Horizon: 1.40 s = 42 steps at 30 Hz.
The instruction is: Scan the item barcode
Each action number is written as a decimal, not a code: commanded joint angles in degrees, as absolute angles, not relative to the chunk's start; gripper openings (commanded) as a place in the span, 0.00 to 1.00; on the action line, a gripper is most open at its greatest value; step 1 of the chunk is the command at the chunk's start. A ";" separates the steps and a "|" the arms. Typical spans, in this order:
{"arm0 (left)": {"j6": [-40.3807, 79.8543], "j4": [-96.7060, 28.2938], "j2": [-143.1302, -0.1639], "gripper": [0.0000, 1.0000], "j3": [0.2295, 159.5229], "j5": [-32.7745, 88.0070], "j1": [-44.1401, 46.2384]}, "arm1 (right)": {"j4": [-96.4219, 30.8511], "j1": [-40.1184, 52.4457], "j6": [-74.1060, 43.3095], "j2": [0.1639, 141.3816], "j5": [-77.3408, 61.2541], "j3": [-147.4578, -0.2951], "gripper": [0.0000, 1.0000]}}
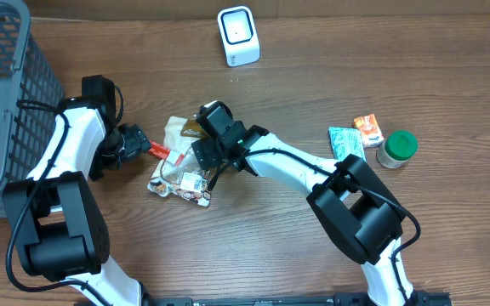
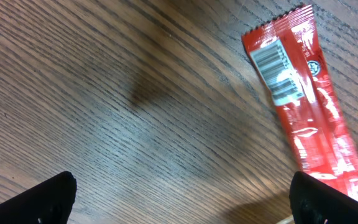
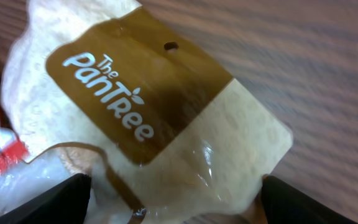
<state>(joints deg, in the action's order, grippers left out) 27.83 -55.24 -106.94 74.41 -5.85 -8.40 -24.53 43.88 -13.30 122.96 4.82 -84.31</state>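
Observation:
A white scanner [image 1: 238, 36] stands at the back of the wooden table. In the middle lies a pile of items: a beige and brown "The Pantree" bag [image 3: 160, 124] [image 1: 177, 129] with a clear part and a white label, and a red stick packet [image 2: 303, 106] [image 1: 157, 150] with its barcode [image 2: 278, 74] facing up. My right gripper [image 3: 173, 202] [image 1: 201, 153] is open, its fingers straddling the lower part of the Pantree bag. Just left of the red packet, my left gripper [image 2: 182, 199] [image 1: 134, 143] is open wide over bare wood with nothing between its fingers.
A grey mesh basket [image 1: 7, 93] fills the far left. At the right lie a teal packet [image 1: 345, 141], an orange packet [image 1: 367, 129] and a jar with a green lid [image 1: 396, 148].

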 commanded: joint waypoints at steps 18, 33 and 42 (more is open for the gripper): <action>27.00 -55.16 -106.80 1.00 75.48 -7.03 -8.97 | -60.20 32.93 -26.17 113.89 1.34 -84.84 0.97; 27.00 -55.16 -106.80 1.00 75.48 -7.03 -8.97 | -64.82 31.29 -23.68 113.56 -10.09 -87.42 0.98; 27.00 -55.16 -106.80 1.00 75.48 -7.01 -8.97 | -65.78 28.45 -23.53 113.06 -5.48 -90.76 1.00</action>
